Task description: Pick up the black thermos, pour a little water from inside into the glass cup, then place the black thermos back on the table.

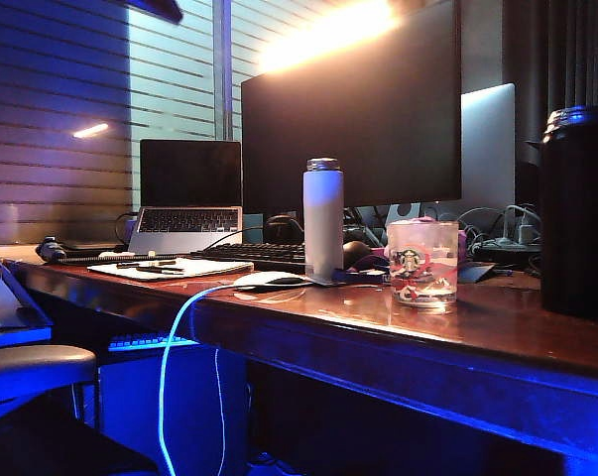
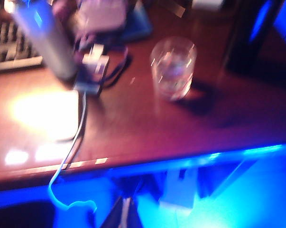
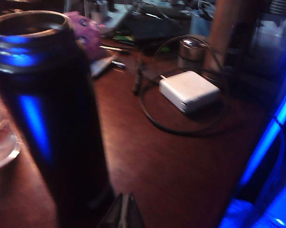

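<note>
— Thermos [image 3: 52, 123] first: where did it stand?

— Upright on the table [image 3: 171, 161], just beyond the right gripper [image 3: 124, 211] and a little to one side, not touching it that I could see. Its base sat well below the tips. In the exterior view its side was cut off by the frame edge.

— And that gripper's jaws?

— Clenched together on nothing. Only the dark tip showed; the rest lay out of frame.

— The cup?

— From the right gripper it lay past the thermos, mostly hidden behind it, with just a pale curve of its base [image 3: 3, 142] showing. It stood well ahead of the left gripper [image 2: 126, 213], out on the table, with the bottle [image 2: 43, 40] well off to one side of it.

— Was the left gripper open or closed?

— Closed. That picture was smeared, and only a dark wedge showed over the table's front edge.

— Any water in the cup?

— Too blurred to say.

— Anything else near the right gripper?

— A white charger [image 3: 189, 91] inside a loop of cord, farther ahead.
</note>
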`<action>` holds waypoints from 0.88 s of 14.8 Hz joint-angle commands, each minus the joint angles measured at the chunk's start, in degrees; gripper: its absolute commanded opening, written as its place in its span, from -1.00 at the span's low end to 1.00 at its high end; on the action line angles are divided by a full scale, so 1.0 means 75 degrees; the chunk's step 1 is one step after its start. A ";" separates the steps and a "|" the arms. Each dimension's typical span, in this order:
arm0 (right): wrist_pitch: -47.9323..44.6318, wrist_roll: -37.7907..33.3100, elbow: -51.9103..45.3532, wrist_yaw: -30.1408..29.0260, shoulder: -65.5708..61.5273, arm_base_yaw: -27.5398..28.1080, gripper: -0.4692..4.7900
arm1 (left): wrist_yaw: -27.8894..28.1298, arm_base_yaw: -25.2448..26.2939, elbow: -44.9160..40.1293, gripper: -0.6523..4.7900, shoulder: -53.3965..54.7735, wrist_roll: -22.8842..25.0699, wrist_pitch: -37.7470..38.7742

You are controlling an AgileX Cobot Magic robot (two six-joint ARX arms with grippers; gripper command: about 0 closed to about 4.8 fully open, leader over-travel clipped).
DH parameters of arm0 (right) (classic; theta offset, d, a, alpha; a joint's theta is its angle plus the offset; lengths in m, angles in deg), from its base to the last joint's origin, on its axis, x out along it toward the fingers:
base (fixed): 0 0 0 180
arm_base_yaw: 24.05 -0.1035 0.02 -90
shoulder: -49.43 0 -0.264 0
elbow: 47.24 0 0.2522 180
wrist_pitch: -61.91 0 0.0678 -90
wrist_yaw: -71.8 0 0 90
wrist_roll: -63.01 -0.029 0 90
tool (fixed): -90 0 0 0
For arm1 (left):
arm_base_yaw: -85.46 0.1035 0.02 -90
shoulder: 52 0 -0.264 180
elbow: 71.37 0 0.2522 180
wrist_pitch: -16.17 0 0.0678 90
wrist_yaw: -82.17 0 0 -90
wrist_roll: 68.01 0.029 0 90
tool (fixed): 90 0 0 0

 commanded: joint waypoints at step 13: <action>-0.1661 0.0000 0.0012 -0.0813 -0.1107 0.0006 0.86 | -0.0659 -0.0152 0.0044 -0.77 0.0093 -0.0297 -0.0801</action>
